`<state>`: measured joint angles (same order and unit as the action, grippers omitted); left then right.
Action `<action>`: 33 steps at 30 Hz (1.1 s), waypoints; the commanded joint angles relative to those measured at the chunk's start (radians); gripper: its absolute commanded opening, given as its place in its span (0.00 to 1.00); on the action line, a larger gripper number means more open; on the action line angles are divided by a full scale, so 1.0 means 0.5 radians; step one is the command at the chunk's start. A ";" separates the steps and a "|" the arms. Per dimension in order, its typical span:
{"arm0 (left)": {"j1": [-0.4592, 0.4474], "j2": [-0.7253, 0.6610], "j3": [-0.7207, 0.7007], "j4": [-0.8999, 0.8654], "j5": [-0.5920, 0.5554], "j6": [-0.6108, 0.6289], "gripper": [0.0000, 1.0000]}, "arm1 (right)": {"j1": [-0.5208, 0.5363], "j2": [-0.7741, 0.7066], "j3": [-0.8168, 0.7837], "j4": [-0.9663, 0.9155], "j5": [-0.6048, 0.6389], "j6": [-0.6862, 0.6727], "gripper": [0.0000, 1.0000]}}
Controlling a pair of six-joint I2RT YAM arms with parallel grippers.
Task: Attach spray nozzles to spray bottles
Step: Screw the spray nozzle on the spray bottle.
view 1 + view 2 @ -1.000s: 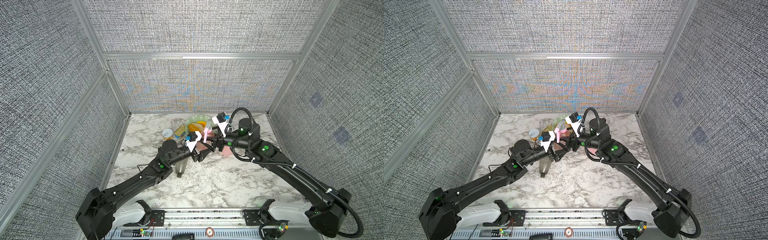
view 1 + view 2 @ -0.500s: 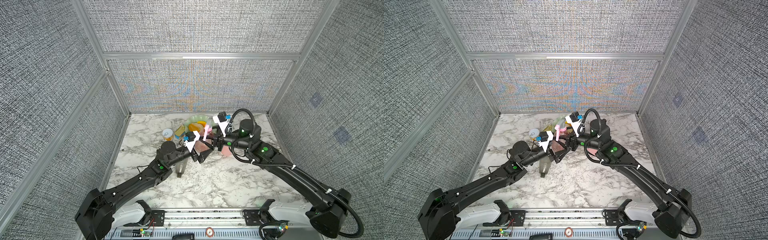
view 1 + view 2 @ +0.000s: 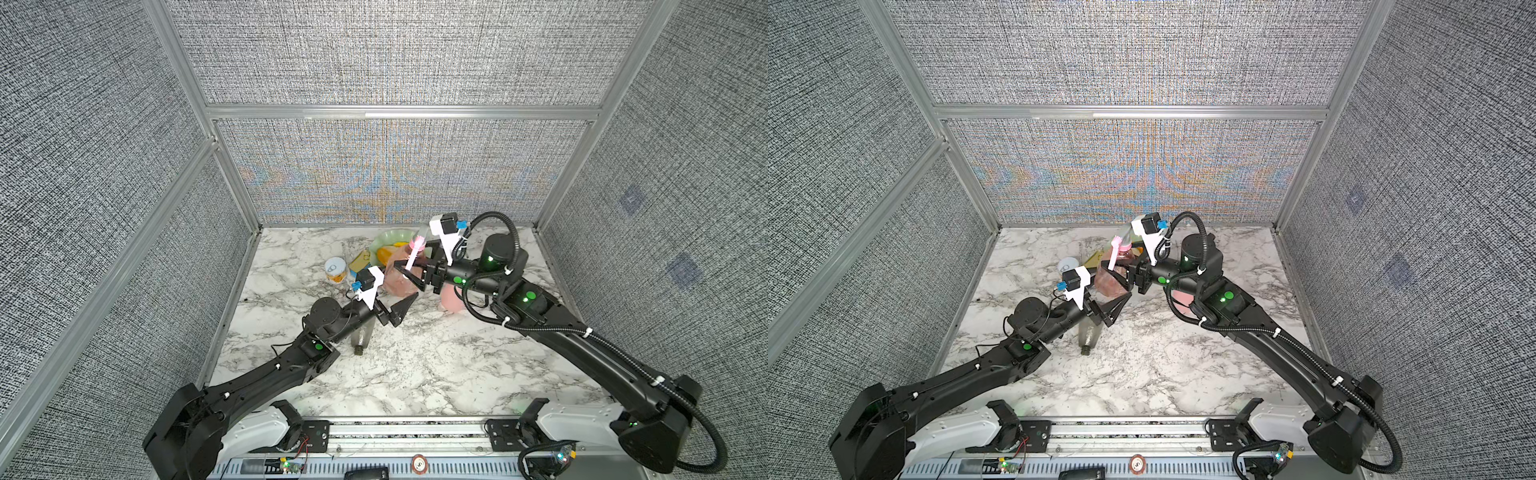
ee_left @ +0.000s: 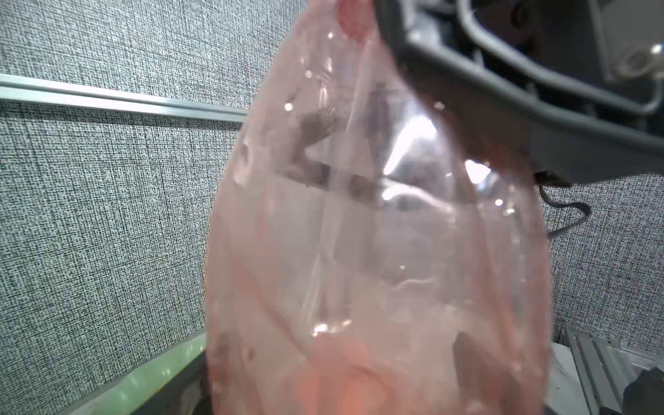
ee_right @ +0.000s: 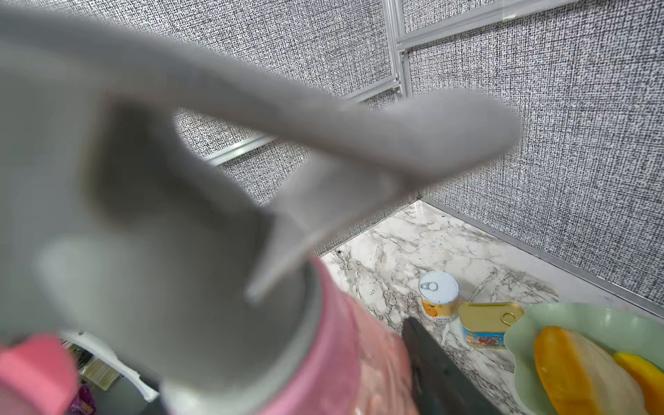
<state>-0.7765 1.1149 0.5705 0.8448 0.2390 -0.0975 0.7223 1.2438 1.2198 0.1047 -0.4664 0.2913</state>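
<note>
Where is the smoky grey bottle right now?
In both top views the grey bottle lies on the table, left of centre, partly under the left arm.

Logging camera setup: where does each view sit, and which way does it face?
Both top views: above the table's front, facing down toward the back wall; left arm and right arm show.
Left wrist: facing the clear pink bottle; a finger of the right gripper shows.
Right wrist: facing past the grey-and-pink nozzle to the round can; own finger shows.
Shared: all views show the bottle.
</note>
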 commanded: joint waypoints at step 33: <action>0.046 0.013 0.018 0.246 -0.087 -0.168 0.71 | 0.105 -0.119 0.006 -0.397 0.017 -0.219 0.91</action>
<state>-0.7609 1.1187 0.5793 0.9230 0.2192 -0.1585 0.7727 1.1984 1.2228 -0.0139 -0.4313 0.2203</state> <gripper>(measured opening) 0.733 0.910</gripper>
